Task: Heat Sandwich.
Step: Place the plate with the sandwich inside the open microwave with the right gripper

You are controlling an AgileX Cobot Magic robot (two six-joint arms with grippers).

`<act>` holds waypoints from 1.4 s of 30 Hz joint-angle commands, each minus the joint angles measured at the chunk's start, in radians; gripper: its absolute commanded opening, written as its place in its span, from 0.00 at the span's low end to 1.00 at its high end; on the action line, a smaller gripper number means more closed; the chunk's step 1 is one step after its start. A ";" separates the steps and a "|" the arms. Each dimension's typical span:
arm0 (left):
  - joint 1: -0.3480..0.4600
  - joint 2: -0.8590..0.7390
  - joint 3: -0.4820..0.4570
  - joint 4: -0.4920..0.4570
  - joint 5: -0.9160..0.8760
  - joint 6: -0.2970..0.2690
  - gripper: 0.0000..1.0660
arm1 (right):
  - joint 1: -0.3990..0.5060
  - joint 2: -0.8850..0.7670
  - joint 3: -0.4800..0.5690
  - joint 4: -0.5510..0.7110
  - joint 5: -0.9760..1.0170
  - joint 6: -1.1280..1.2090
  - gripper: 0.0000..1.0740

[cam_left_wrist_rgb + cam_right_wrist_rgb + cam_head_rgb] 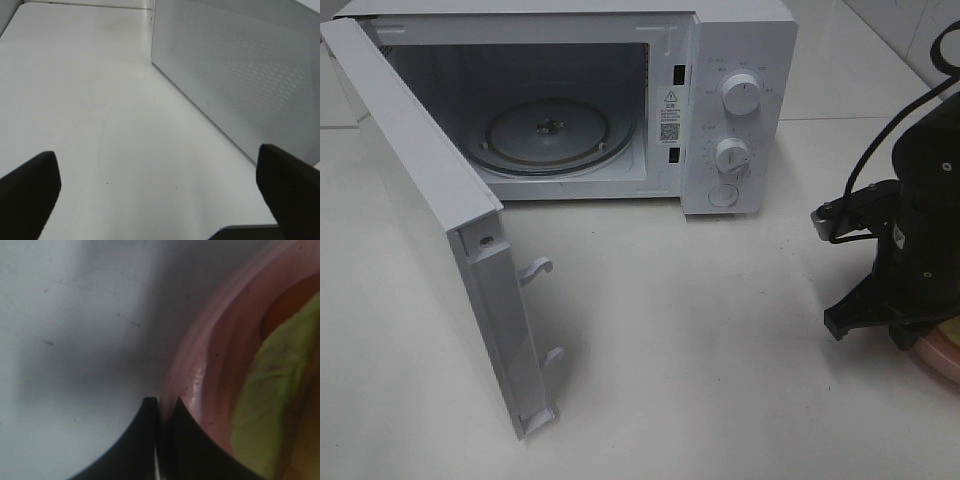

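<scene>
When lifting with the right gripper (159, 402) pinched shut at the rim of the pink plate (200, 355), keep level, sparing the sandwich (270, 405); leave left gripper (160, 187) splayed wide.

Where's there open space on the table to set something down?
Widest bare table lies between the open door, the microwave front and the right gripper. The turntable is bare too. Crowded at the right edge, around the pink plate.

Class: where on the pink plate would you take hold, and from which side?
Pinch the pink plate at its thin raised rim, from above, on the side facing the microwave, one finger inside, one outside; the sandwich fills the middle.
</scene>
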 commanded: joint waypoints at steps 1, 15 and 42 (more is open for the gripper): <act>-0.006 -0.015 -0.001 -0.009 -0.014 0.002 0.94 | 0.013 -0.018 0.002 -0.041 0.039 0.024 0.00; -0.006 -0.015 -0.001 -0.009 -0.014 0.002 0.94 | 0.084 -0.112 0.003 -0.050 0.154 0.023 0.00; -0.006 -0.015 -0.001 -0.009 -0.014 0.002 0.94 | 0.402 -0.284 0.004 -0.048 0.306 -0.011 0.00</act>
